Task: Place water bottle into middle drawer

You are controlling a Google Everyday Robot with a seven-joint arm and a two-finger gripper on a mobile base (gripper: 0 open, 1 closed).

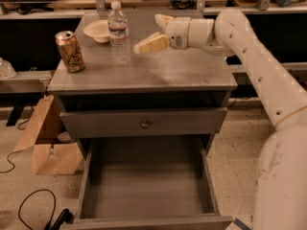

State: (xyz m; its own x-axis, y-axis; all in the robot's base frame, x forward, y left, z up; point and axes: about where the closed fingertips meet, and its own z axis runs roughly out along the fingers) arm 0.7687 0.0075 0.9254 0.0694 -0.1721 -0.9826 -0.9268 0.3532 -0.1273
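Note:
The water bottle (119, 33) stands upright on the grey cabinet top (163, 71), clear with a white cap. My gripper (148, 31) is open, its two cream fingers spread, just to the right of the bottle and pointing at it, not touching. The white arm reaches in from the right. The middle drawer (148, 181) is pulled out wide below, its grey floor bare. Above it is a shallower closed drawer front with a small round knob (144, 124).
A gold-brown can (70, 51) stands at the left of the cabinet top. A small white bowl (98, 30) sits behind the bottle. A cardboard box (45, 143) and a black cable (33, 210) lie on the floor at the left.

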